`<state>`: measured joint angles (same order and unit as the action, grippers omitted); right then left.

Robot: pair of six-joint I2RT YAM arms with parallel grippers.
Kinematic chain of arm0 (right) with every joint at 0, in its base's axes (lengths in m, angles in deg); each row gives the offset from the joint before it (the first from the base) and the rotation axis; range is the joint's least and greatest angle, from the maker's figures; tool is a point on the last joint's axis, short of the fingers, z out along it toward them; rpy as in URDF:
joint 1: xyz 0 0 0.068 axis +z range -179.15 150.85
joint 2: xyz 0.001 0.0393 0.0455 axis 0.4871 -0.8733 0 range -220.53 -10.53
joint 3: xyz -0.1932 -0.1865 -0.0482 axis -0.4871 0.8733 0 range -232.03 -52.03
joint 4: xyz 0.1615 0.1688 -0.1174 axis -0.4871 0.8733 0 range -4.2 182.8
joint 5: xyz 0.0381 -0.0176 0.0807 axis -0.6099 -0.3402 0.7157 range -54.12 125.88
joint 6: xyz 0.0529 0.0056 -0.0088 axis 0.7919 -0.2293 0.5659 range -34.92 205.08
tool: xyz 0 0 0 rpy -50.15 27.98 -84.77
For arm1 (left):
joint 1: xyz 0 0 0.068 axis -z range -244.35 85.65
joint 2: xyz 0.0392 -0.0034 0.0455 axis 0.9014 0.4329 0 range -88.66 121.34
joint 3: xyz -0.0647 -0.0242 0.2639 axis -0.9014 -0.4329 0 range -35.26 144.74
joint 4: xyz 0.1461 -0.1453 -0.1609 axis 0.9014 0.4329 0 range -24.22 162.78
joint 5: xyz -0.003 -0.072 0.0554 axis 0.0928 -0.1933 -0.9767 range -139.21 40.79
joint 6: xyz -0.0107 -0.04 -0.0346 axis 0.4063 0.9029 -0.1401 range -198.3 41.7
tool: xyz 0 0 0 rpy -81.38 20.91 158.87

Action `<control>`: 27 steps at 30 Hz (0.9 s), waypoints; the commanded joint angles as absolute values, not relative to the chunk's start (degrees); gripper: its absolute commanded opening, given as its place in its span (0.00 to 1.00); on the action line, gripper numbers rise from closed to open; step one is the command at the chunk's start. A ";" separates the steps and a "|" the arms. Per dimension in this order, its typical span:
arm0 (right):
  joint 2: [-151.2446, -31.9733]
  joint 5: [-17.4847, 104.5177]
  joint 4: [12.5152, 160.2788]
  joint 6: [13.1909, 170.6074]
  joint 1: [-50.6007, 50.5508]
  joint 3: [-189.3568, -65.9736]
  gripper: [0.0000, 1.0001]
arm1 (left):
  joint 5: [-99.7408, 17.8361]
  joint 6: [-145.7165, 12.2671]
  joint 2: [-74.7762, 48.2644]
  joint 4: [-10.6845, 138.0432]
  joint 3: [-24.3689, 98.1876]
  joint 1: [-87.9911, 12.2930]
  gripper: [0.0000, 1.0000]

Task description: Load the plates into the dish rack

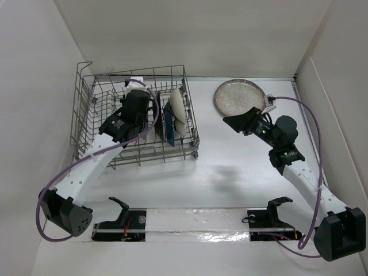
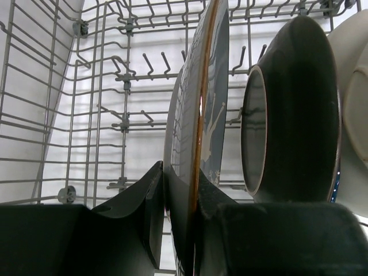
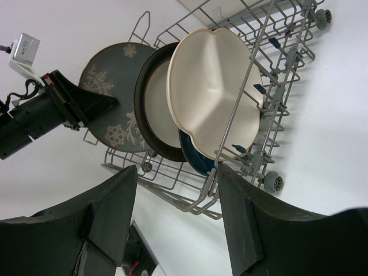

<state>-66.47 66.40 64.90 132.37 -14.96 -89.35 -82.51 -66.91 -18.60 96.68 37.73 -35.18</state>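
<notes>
The grey white-patterned plate (image 2: 195, 172) stands in the dish rack (image 1: 86, 115), clamped between left fingers (image 2: 144, 218); speckled plate (image 1: 238, 96) lies flat near right fingers (image 3: 109, 213)

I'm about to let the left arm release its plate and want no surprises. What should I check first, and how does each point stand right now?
1. Left gripper shut on the grey plate: ok.
2. Grey plate standing on edge inside the dish rack: ok.
3. Its lower rim seated between tines: cannot tell, hidden in the left wrist view.
4. Gap to the dark-rimmed plate beside it: ok, apart.
5. Right gripper open and away from the rack: ok.
6. Speckled plate loaded: not ok, it lies on the table.
</notes>
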 commanded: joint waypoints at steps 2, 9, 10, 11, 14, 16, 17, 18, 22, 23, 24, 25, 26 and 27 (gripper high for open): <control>-66.25 67.43 63.92 131.14 -15.18 -88.77 0.63 | -83.58 -66.26 -19.58 87.23 36.73 -35.26 0.00; -66.69 66.55 64.00 130.88 -15.18 -88.59 0.63 | -79.89 -65.65 -16.16 87.05 34.53 -35.26 0.00; -66.86 66.64 64.00 130.96 -15.18 -88.59 0.63 | -79.97 -65.56 -15.89 87.23 34.18 -35.26 0.00; -67.04 66.64 64.00 130.88 -15.18 -88.59 0.63 | -79.98 -65.30 -15.54 87.32 33.91 -35.26 0.00; -67.39 66.11 63.74 130.96 -15.18 -88.16 0.63 | -79.19 -65.03 -15.19 86.00 31.81 -35.26 0.00; -67.74 65.50 63.83 130.96 -15.18 -87.89 0.63 | -78.92 -64.86 -14.84 85.74 30.66 -35.26 0.00; -68.01 65.23 63.83 130.96 -15.18 -87.80 0.63 | -78.83 -64.86 -14.75 85.56 30.31 -35.26 0.00; -68.27 65.06 63.57 130.96 -15.18 -87.63 0.63 | -78.66 -64.94 -14.66 85.12 29.70 -35.26 0.00; -69.41 64.09 62.95 131.23 -15.18 -87.10 0.63 | -77.95 -65.21 -14.22 83.89 28.29 -35.26 0.00; -69.76 63.65 62.69 131.31 -15.18 -86.93 0.63 | -77.61 -65.21 -13.96 83.71 28.20 -35.26 0.00; -70.55 62.78 62.16 131.75 -15.70 -86.75 0.63 | -76.82 -65.30 -13.43 83.45 28.11 -35.26 0.07; -70.99 62.25 61.90 131.93 -15.70 -86.57 0.63 | -76.55 -65.47 -13.17 83.28 28.11 -35.26 0.11; -71.52 61.89 61.81 132.19 -16.31 -86.57 0.63 | -76.20 -65.65 -12.99 83.19 28.11 -35.26 0.13; -72.57 61.20 61.46 132.72 -17.02 -86.57 0.63 | -75.59 -65.74 -12.73 82.84 28.11 -35.26 0.17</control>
